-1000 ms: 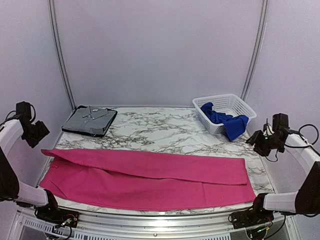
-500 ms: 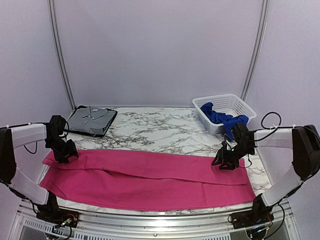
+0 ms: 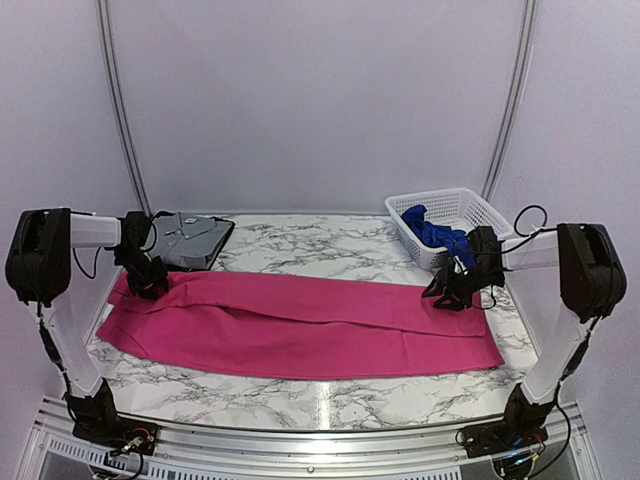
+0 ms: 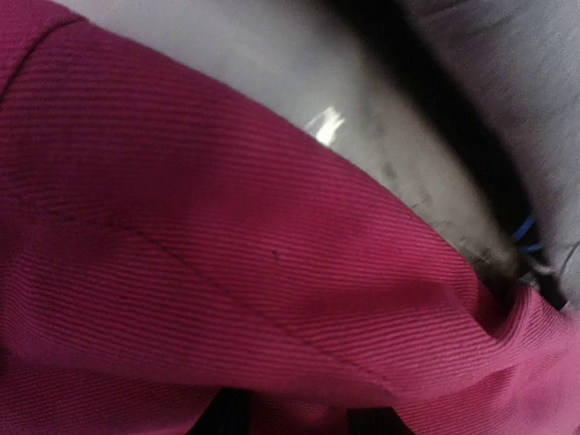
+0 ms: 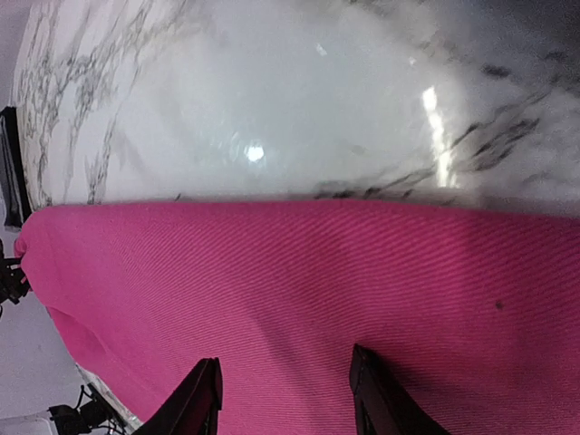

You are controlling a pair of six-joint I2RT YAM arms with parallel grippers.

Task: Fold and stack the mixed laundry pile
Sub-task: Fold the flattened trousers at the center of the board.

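The magenta-pink garment (image 3: 300, 325) lies flat across the marble table, nearly its full width. My left gripper (image 3: 150, 283) is down on its far left corner. In the left wrist view that cloth (image 4: 227, 227) bunches over and between the two fingers of this gripper (image 4: 304, 419), hiding their tips. My right gripper (image 3: 448, 296) rests on the far right edge. Its fingers (image 5: 201, 399) stand apart on flat pink cloth (image 5: 317, 281). The royal blue garment (image 3: 437, 236) hangs crumpled in the white basket (image 3: 455, 200).
A folded grey shirt (image 3: 190, 238) lies on a dark tray (image 3: 228, 228) at the back left, just behind my left gripper. The basket stands at the back right, close behind my right gripper. Bare marble (image 3: 320, 245) shows behind the pink garment and along the near edge.
Both arms swung in from the sides and came down onto the pink garment's far corners. The garment has slid away from the near edge towards the back. The left jaws have narrowed.
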